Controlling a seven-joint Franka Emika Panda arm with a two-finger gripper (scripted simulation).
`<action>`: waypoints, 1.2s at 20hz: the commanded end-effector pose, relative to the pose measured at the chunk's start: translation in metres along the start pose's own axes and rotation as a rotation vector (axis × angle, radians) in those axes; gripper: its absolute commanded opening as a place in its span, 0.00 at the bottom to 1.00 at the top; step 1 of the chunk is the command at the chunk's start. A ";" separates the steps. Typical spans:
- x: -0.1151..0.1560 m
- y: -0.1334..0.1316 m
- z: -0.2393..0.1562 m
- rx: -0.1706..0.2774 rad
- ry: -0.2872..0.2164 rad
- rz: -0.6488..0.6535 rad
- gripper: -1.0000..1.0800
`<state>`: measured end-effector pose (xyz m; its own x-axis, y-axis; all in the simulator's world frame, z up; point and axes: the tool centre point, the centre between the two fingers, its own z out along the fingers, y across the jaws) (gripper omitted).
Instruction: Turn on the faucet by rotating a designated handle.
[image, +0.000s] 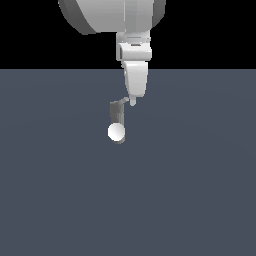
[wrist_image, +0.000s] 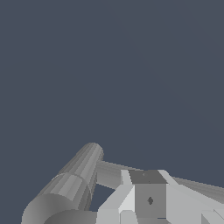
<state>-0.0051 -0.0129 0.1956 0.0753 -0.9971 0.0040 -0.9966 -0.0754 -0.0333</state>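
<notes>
Your target, the small grey tubular faucet (image: 117, 121), stands upright on the flat slate-blue surface (image: 200, 190) near the middle of the exterior view, with its white round end (image: 116, 132) at the bottom facing the camera. From its top, the thin light-grey bar handle (image: 124, 99) sticks out toward the exterior view's right. You have the white gripper (image: 132, 102) hanging straight down from the large white robot arm (image: 112, 15), its tip right at the outer end of that handle, apparently touching it. In the wrist view the handle (wrist_image: 197, 187) runs behind a pale finger (wrist_image: 148, 197). You cannot tell whether the gripper is open or closed.
</notes>
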 end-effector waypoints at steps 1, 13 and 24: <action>-0.021 0.004 0.005 -0.011 -0.003 -0.014 0.00; -0.049 0.005 0.001 -0.005 -0.001 0.023 0.00; -0.102 -0.018 0.010 -0.023 -0.003 -0.005 0.00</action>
<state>0.0059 0.0499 0.1960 0.0232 -0.9997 0.0104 -0.9995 -0.0234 -0.0194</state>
